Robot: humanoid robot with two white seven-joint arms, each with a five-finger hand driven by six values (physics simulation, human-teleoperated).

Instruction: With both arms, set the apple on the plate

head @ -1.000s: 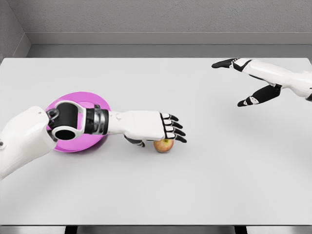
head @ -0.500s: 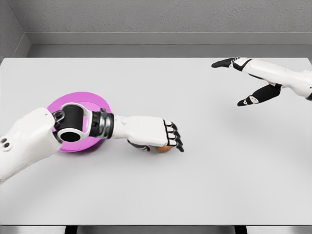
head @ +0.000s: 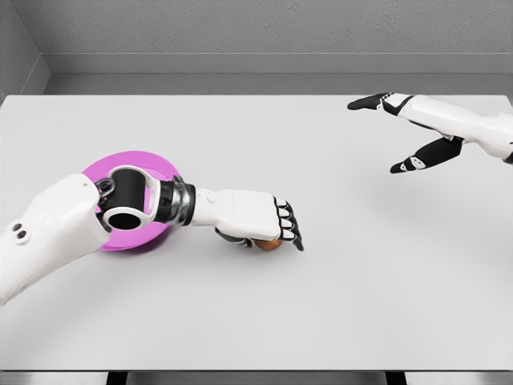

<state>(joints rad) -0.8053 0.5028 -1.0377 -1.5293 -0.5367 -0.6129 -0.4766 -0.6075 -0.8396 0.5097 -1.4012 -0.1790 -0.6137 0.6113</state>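
The apple [head: 268,244] is largely hidden beneath the left hand [head: 255,220]; only a sliver of orange-red skin shows under the palm, resting on the white table [head: 321,305]. The fingers [head: 288,227] curl down over the fruit, closed around it. The pink plate [head: 103,170] lies behind the wrist, partly covered by the left forearm. The right hand [head: 401,132] hangs well apart at the far side, fingers spread, holding nothing, its arm cut off by the frame edge.

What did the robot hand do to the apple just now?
The left robot hand dropped over the small red-yellow apple and curled its fingers around it, hiding most of it. The apple, round pink plate and raised right robot hand stayed put.
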